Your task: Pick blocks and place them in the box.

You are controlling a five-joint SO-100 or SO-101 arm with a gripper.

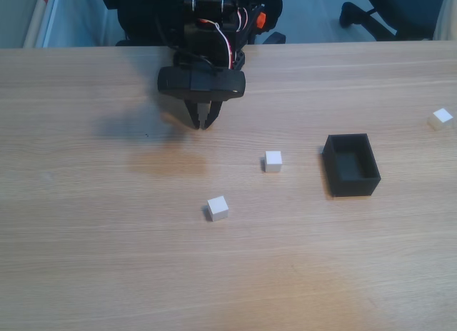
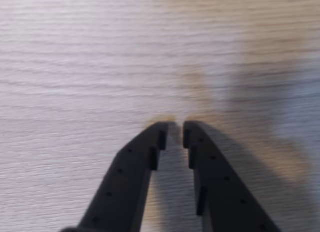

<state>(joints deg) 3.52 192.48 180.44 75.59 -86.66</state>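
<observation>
1. Three white blocks lie on the desk (image 1: 86, 274): one (image 1: 218, 207) near the middle, one (image 1: 273, 160) just left of the box (image 1: 351, 165), one (image 1: 440, 118) at the right edge.
2. The gripper (image 1: 203, 124) hangs near the far edge, jaws nearly closed, holding nothing.

In the fixed view, the open-topped black box (image 1: 351, 165) is sitting upright with dark, thin walls. One white block (image 1: 273, 161) is lying just left of it, another (image 1: 218, 208) farther left and nearer, a third (image 1: 440, 118) beyond its right.
</observation>
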